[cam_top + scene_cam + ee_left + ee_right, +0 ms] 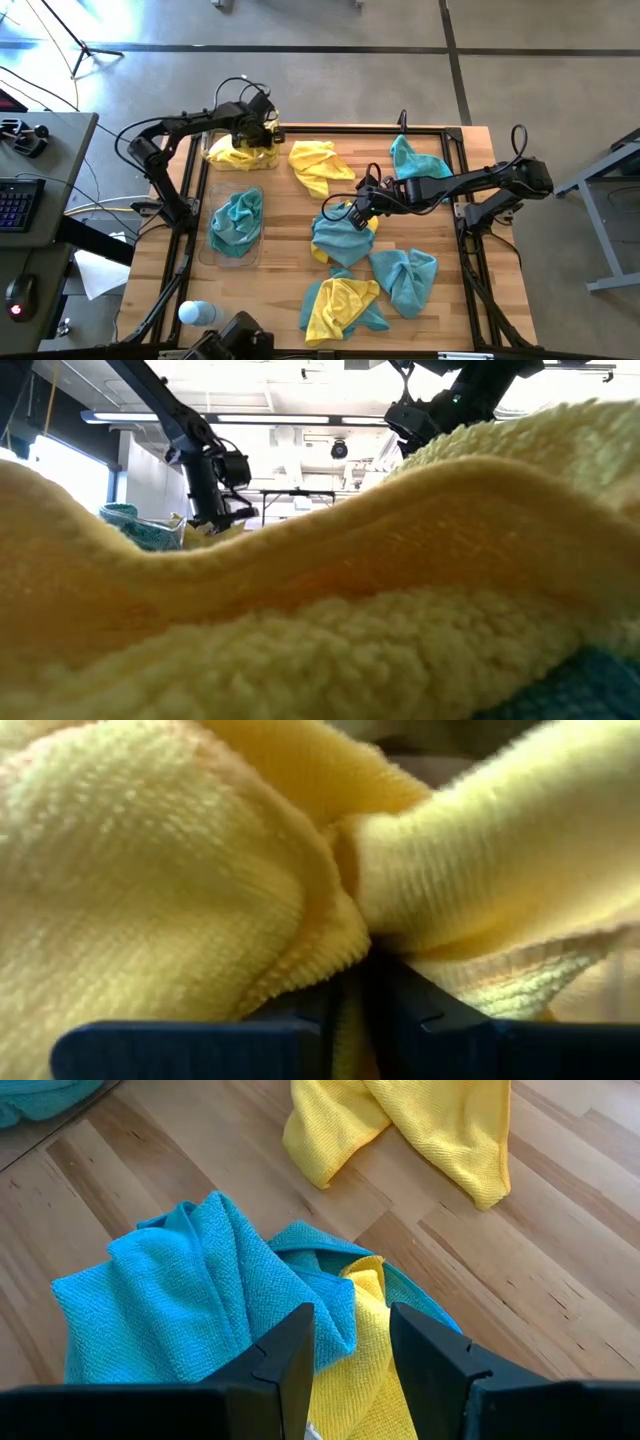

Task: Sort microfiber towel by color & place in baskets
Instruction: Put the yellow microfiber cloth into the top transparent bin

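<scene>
My left gripper (255, 132) is down in the far-left basket (210, 158), shut on a bright yellow microfiber towel (180, 870) that lies bunched there. The basket just nearer (258, 255) holds teal towels (236, 218). My right gripper (350, 1355) hangs open at mid-table over a heap of a teal towel (190, 1295) and a yellow one (365, 1295); a strip of the yellow one shows between its fingers. More towels lie loose on the wood: yellow (318, 165), teal (415, 160), teal (405, 280), and yellow on teal (340, 305). My left gripper pinches a bunched fold of the yellow towel (345, 955) between its two fingers (420, 1010). The fingers come steeply from above. The cloth puffs out on both sides of the pinch, slack, and the rest of the towel lies in the basket.
A pale blue bottle (197, 313) lies at the near-left corner. A black metal frame (465, 190) runs along the table's edges. In the low view a yellow towel (320, 620) fills the foreground and hides most of the table. Bare wood (285, 230) shows between the baskets and the middle heap.
</scene>
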